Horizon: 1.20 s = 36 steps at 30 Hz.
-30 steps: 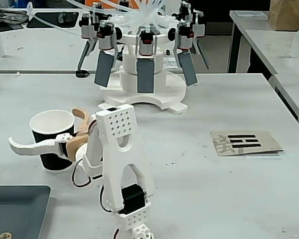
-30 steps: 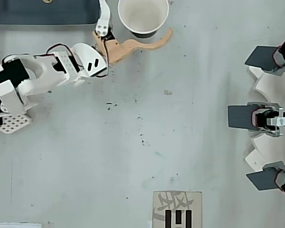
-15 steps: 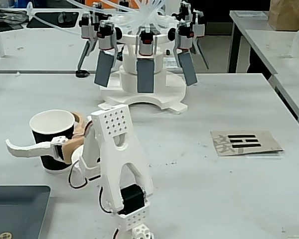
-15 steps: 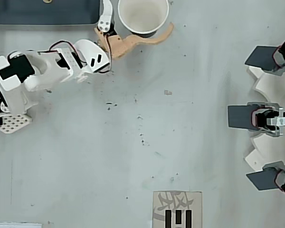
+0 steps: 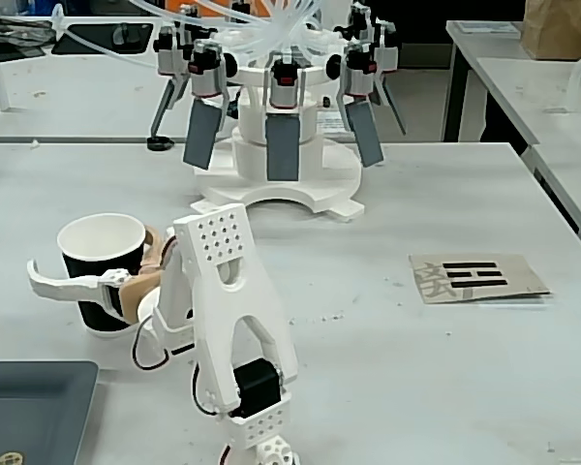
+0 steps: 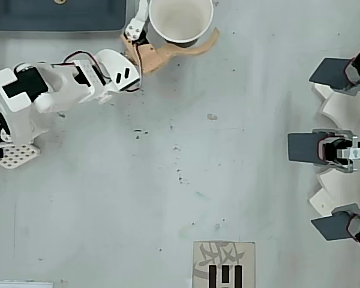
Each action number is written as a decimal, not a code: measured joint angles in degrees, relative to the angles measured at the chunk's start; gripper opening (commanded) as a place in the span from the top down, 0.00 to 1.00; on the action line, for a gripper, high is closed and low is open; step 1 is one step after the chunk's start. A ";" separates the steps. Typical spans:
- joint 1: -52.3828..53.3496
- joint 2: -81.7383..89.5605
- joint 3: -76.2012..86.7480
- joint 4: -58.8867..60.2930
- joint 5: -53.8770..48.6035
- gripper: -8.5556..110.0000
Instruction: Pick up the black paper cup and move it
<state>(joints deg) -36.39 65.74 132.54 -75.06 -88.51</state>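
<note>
The black paper cup (image 5: 99,260) stands upright on the table at the left of the fixed view; the overhead view shows its white inside (image 6: 168,27) at the top edge. My gripper (image 5: 89,269) (image 6: 180,18) wraps around it. A white finger (image 5: 63,284) crosses the cup's front wall. The tan finger (image 6: 168,54) curves along the other side, partly hidden behind the cup in the fixed view. Both fingers seem to touch the cup wall, but the gripper is still closing on the cup.
A white stand with grey paddles (image 5: 283,145) (image 6: 315,147) fills the table's far side. A card with black bars (image 5: 479,276) (image 6: 225,267) lies flat to the right in the fixed view. A dark grey tray (image 5: 29,407) (image 6: 54,15) sits close to the cup. The arm's base (image 5: 247,392) (image 6: 15,99) stands nearby.
</note>
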 measured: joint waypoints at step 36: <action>0.00 -1.05 -0.70 -3.60 0.35 0.83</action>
<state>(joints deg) -36.39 64.69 131.84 -78.66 -88.15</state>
